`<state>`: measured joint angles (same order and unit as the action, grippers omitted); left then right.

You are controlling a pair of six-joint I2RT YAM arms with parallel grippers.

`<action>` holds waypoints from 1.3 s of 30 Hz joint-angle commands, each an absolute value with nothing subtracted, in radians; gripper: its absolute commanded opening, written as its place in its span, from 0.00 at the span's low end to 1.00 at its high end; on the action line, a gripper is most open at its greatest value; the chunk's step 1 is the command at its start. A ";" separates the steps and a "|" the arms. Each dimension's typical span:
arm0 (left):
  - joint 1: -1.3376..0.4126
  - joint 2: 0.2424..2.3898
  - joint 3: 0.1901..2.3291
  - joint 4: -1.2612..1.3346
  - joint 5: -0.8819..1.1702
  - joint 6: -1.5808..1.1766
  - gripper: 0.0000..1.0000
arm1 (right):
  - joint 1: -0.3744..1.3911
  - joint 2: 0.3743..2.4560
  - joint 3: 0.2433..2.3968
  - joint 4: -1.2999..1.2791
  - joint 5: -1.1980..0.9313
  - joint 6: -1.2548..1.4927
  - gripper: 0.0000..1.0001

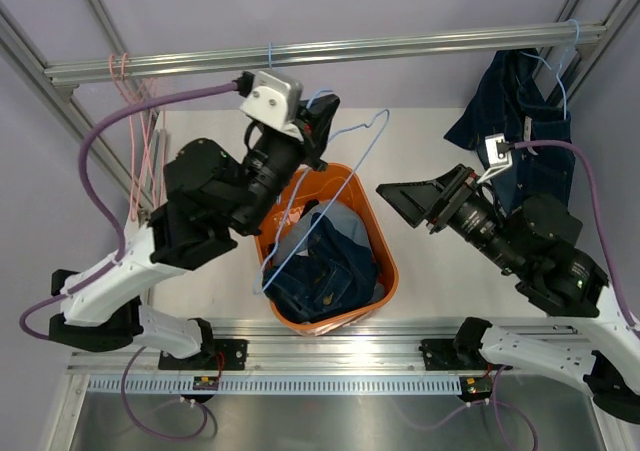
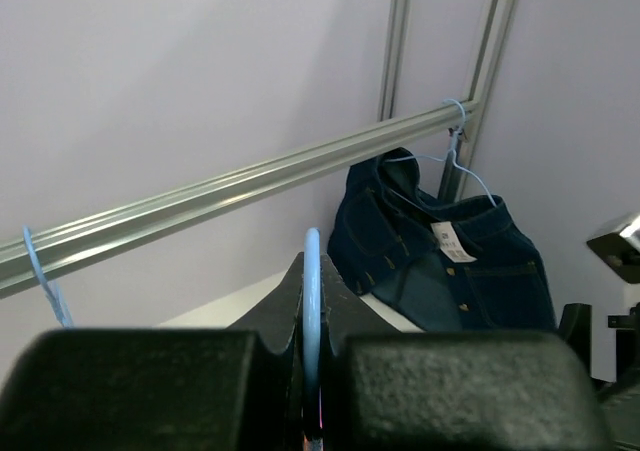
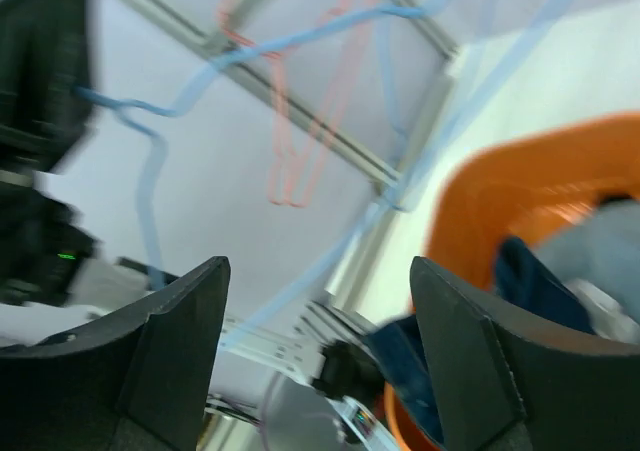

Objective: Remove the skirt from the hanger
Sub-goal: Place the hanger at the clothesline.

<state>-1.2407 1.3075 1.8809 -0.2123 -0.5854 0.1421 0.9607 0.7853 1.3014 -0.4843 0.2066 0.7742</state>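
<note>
My left gripper [image 1: 322,121] is shut on a bare light-blue wire hanger [image 1: 340,186] and holds it above the orange basket [image 1: 382,256]; the wire sits between the jaws in the left wrist view [image 2: 313,271]. A dark-blue denim piece [image 1: 348,227], seemingly the skirt, lies in the basket on a lighter grey-blue piece. Empty pink hangers [image 1: 140,171] hang from the rail at far left and show in the right wrist view [image 3: 300,161]. My right gripper [image 1: 405,196] is open and empty, right of the basket, jaws wide apart [image 3: 318,271].
A dark navy garment [image 1: 520,121] hangs on a light-blue hanger at the rail's right end, also in the left wrist view [image 2: 440,261]. The metal rail [image 1: 330,51] crosses the back. Frame posts stand at both sides.
</note>
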 commanded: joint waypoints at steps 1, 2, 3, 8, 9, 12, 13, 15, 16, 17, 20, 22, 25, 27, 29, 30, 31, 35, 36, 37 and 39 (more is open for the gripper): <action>-1.314 1.362 1.876 -0.011 -0.758 0.326 0.00 | 0.957 0.834 1.266 -0.206 0.104 0.789 0.78; -1.325 1.386 1.878 0.021 -0.771 0.357 0.00 | 0.957 0.847 1.270 -0.180 0.092 0.773 0.77; -1.331 1.394 1.878 0.028 -0.773 0.363 0.00 | 0.956 0.860 1.282 -0.166 0.066 0.755 0.75; -1.374 1.413 1.865 0.054 -0.791 0.373 0.00 | 0.957 0.930 1.304 -0.108 0.031 0.644 0.72; -1.379 1.414 1.862 0.058 -0.795 0.371 0.00 | 0.957 0.937 1.301 -0.098 0.015 0.641 0.72; -1.388 1.407 1.845 0.072 -0.785 0.379 0.00 | 0.960 0.942 1.250 -0.013 -0.026 0.644 0.67; -1.388 1.402 1.838 0.078 -0.779 0.380 0.00 | 0.962 0.930 1.209 0.036 -0.028 0.666 0.65; -1.388 1.387 1.804 0.113 -0.769 0.385 0.00 | 0.963 0.916 1.178 0.102 -0.035 0.680 0.62; -1.388 1.384 1.796 0.127 -0.765 0.382 0.00 | 0.963 0.911 1.160 0.115 -0.034 0.681 0.62; -1.388 1.381 1.792 0.129 -0.765 0.376 0.00 | 0.963 0.907 1.152 0.126 -0.032 0.683 0.62; -1.390 1.379 1.781 0.126 -0.769 0.370 0.00 | 0.966 0.899 1.134 0.182 -0.037 0.695 0.62; -1.388 1.376 1.769 0.129 -0.769 0.362 0.00 | 0.966 0.914 1.150 0.172 -0.047 0.704 0.61; -1.388 1.373 1.749 0.140 -0.765 0.356 0.00 | 0.969 0.930 1.157 0.181 -0.061 0.722 0.59; -1.390 1.371 1.740 0.143 -0.770 0.356 0.00 | 0.973 0.931 1.149 0.210 -0.069 0.741 0.53; -1.388 1.367 1.729 0.146 -0.773 0.353 0.00 | 0.973 0.934 1.150 0.213 -0.067 0.755 0.45; -1.388 1.365 1.726 0.149 -0.770 0.350 0.00 | 0.973 0.942 1.154 0.209 -0.071 0.761 0.45; -1.388 1.362 1.721 0.155 -0.767 0.348 0.00 | 0.974 0.943 1.160 0.203 -0.072 0.764 0.44; -1.388 1.359 1.720 0.143 -0.764 0.336 0.00 | 0.974 0.956 1.169 0.189 -0.066 0.775 0.23; -1.388 1.355 1.718 0.137 -0.764 0.333 0.00 | 0.973 0.957 1.169 0.189 -0.061 0.784 0.02; -1.388 1.353 1.717 0.132 -0.762 0.330 0.00 | 0.973 0.962 1.170 0.184 -0.057 0.787 0.00; -1.390 1.339 1.717 0.129 -0.765 0.327 0.04 | 0.973 0.965 1.169 0.175 -0.049 0.795 0.00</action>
<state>-1.3838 1.3758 1.7176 0.0723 -0.7635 0.3546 0.9642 0.9581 1.1389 0.1490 -0.0368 0.7826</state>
